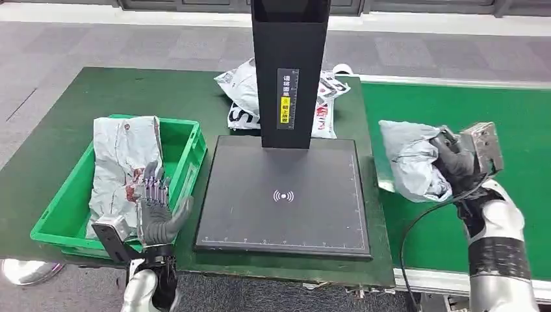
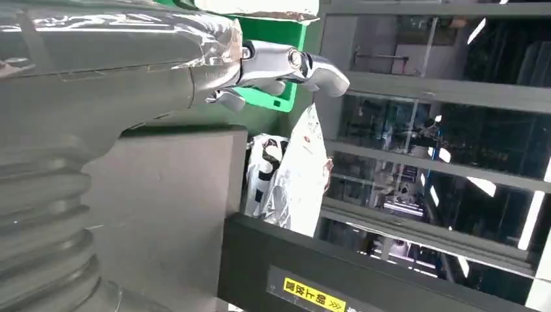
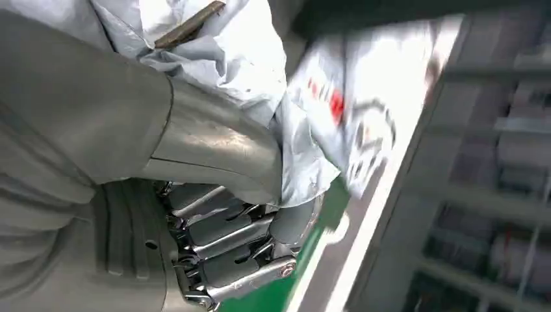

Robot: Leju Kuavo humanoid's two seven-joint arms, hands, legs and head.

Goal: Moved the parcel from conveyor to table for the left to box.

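A crumpled grey parcel hangs over the left edge of the green conveyor, beside the table. My right hand grips it from the right; up close its thumb and fingers close on the grey wrapping. My left hand stands open with fingers spread at the table's front, at the right end of the green box. Its fingers hold nothing. Another grey parcel lies inside that box.
A black scanner plate with a tall black post fills the middle of the green table. Behind the post lie white printed parcels. Grey floor surrounds the table.
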